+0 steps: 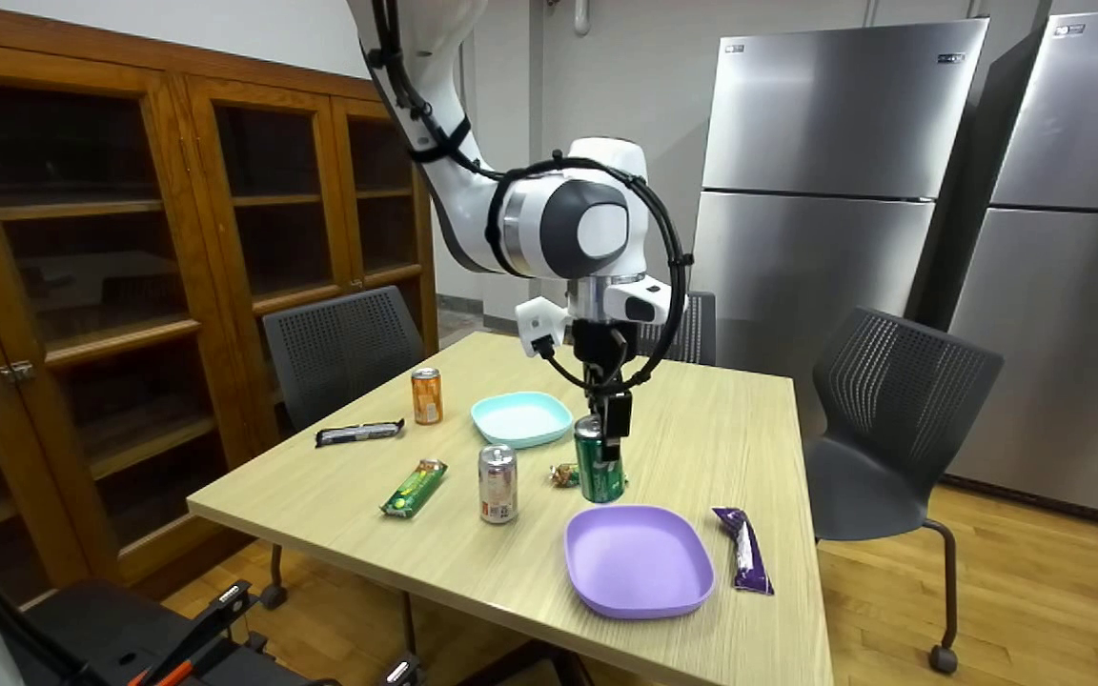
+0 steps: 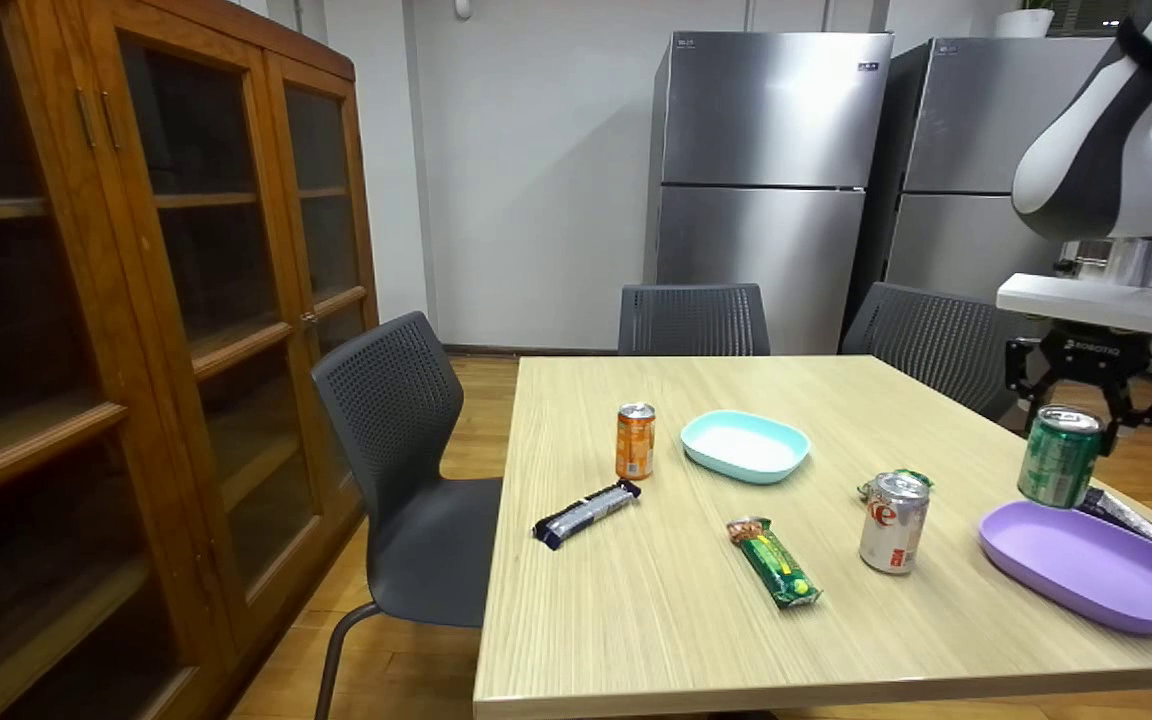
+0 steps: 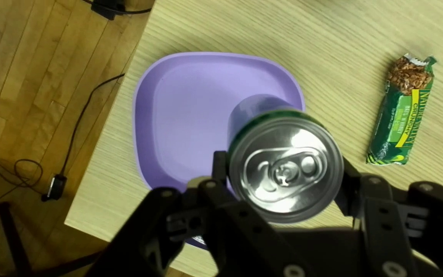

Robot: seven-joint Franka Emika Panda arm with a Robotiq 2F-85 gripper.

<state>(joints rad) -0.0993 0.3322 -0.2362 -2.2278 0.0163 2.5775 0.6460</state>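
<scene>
On the left in an exterior view, we see a dark snack bar (image 2: 586,512), an orange can (image 2: 635,442) and a pale blue plate (image 2: 748,448) on the desk (image 2: 636,650). Next we see a green snack bar (image 2: 774,562), then a silver can (image 2: 894,523). Farther right, the gripper (image 2: 1071,430) is holding the green can (image 2: 1060,462) near its top. Its two fingers (image 3: 219,165) are spread just as wide as the can and press both sides. The can is upright by the purple plate (image 2: 1093,567), hiding part of its edge from the wrist view. Its bottom doesn't touch anything.
</scene>
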